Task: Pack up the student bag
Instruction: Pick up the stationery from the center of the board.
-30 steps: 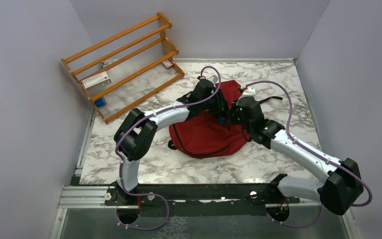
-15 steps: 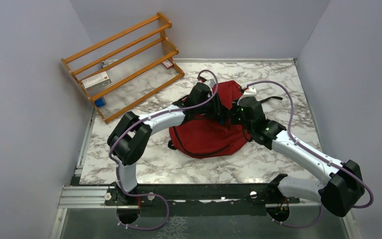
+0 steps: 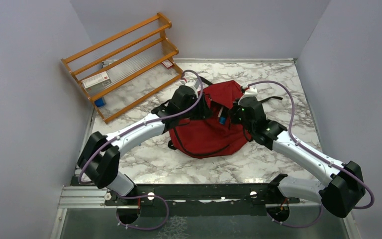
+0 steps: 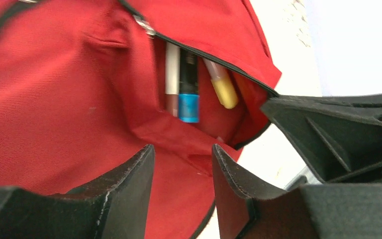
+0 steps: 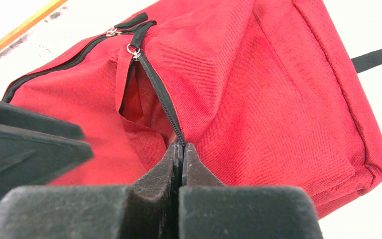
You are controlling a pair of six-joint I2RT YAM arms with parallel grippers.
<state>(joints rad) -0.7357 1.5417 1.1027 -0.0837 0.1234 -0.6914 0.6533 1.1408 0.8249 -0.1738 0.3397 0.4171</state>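
Observation:
The student bag (image 3: 206, 132), dark red with black zipper trim, lies flat in the middle of the marble table. Its front pocket gapes open; inside it lie a white-and-maroon pen (image 4: 172, 74), a black pen with a blue end (image 4: 189, 102) and a yellow-tipped marker (image 4: 223, 88). My left gripper (image 4: 183, 149) hovers open just above the red fabric in front of the pocket mouth, nothing between its fingers. My right gripper (image 5: 180, 145) is shut on the pocket's zipper edge (image 5: 156, 92), holding it up. From above, the left gripper (image 3: 205, 107) and right gripper (image 3: 229, 118) face each other across the pocket.
A wooden rack (image 3: 124, 64) leans at the back left, with a white-and-red box (image 3: 96, 79) and a small blue item (image 3: 99, 102) on it. A black strap (image 3: 273, 99) trails from the bag's right side. Grey walls close in on the table's left, back and right sides.
My left arm has drawn back leftward out of the pocket, its elbow swinging toward the near left, and its jaws have opened a little wider. The right gripper keeps its hold, unmoved.

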